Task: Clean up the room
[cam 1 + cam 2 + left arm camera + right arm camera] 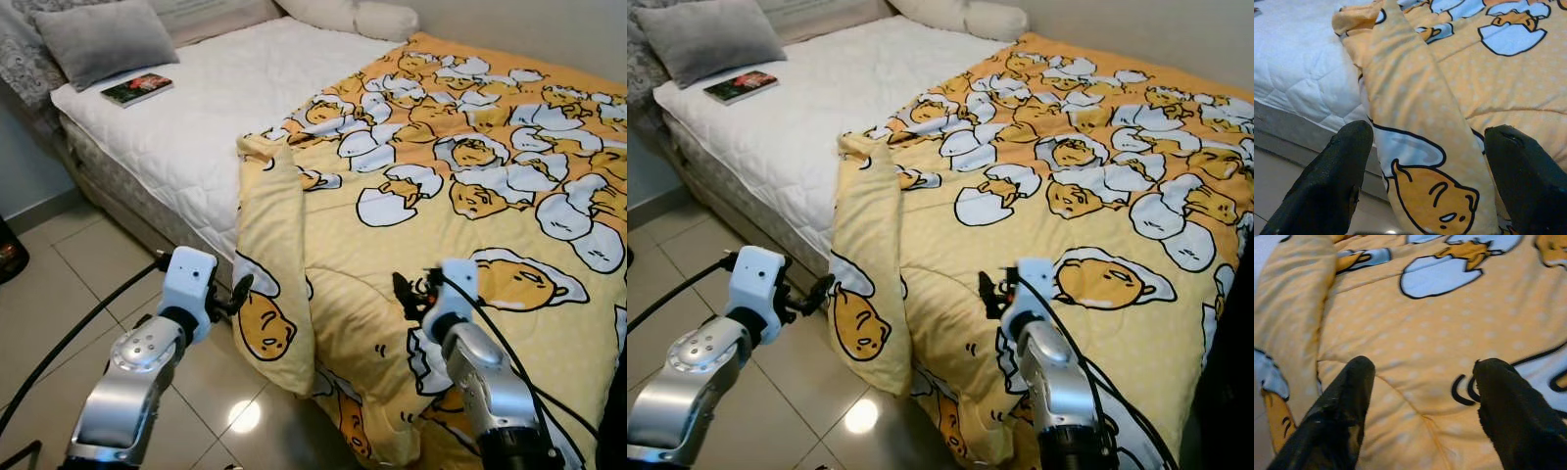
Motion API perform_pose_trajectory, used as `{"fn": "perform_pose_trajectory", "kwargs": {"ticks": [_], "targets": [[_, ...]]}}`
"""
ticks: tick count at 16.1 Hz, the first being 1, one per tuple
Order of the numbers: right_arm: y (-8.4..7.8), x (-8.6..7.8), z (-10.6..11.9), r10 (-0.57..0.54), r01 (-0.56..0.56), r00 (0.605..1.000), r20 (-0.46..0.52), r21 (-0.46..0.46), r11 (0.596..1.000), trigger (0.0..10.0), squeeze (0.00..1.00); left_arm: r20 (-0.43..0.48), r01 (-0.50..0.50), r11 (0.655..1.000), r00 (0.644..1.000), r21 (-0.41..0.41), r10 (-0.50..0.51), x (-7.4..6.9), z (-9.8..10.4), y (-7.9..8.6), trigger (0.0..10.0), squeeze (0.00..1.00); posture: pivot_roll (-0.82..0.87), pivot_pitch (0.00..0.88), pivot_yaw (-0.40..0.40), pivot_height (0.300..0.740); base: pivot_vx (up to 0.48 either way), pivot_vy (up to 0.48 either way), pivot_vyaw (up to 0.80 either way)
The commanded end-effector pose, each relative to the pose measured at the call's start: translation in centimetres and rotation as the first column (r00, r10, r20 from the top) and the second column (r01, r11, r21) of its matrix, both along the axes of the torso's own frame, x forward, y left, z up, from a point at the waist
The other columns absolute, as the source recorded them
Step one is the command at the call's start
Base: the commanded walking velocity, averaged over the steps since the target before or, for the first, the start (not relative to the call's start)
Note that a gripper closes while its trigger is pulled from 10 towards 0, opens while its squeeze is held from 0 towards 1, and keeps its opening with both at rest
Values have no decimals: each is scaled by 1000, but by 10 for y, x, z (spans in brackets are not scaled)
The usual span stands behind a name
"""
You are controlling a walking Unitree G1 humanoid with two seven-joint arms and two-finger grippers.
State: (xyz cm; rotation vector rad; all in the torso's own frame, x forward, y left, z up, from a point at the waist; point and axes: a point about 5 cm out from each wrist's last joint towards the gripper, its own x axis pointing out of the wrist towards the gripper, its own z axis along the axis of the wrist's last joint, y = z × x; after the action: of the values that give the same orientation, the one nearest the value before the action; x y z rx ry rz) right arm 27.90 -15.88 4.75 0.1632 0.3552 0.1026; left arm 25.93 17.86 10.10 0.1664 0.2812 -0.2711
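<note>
A yellow blanket (pixel 470 166) printed with egg cartoons covers the right half of the bed. Its left edge is folded into a long flap (pixel 277 255) that hangs over the bed's side toward the floor. My left gripper (pixel 235 294) is open, held just left of the hanging flap (pixel 1420 147), which lies between its fingers (pixel 1337 181) in the left wrist view. My right gripper (pixel 409 291) is open above the blanket (pixel 1440 357) near the foot of the bed, with nothing between its fingers (pixel 1342 416).
The white quilted mattress (pixel 216 108) is bare on the left. A book (pixel 137 89) lies near a grey pillow (pixel 103 39), with white pillows (pixel 353 15) at the head. Beige tiled floor (pixel 69 284) runs along the bed's side. A dark object (pixel 8 257) stands at the far left.
</note>
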Motion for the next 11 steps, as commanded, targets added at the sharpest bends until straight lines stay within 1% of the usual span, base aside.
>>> {"fn": "perform_pose_trajectory", "kwargs": {"ticks": [1,3,6,9,11], "targets": [[-1,-2,1,-30,30,1000,3,12,999,10000,1000,7,-23,1000,1000,13,23,1,0,0,10000,165,-45,0,15,740,0,356,0],[-3,-7,1,-55,55,998,-3,11,998,10000,1000,14,-46,999,999,7,46,3,0,-2,10000,165,-60,0,17,740,0,360,-456],[-6,-10,-3,-91,92,995,-31,32,995,10000,1000,11,-49,999,999,14,49,0,-4,-4,10000,169,-39,0,-10,740,0,360,-590],[-2,-13,-4,-78,80,996,-43,35,996,10000,1000,11,-72,997,997,-2,72,-3,-2,-2,10000,169,-37,0,-25,740,0,358,-617],[-4,-14,-4,-83,85,995,-48,37,996,10000,1000,9,-71,997,997,0,71,-4,-4,-3,10000,173,-29,0,-28,740,0,358,-613]]}}
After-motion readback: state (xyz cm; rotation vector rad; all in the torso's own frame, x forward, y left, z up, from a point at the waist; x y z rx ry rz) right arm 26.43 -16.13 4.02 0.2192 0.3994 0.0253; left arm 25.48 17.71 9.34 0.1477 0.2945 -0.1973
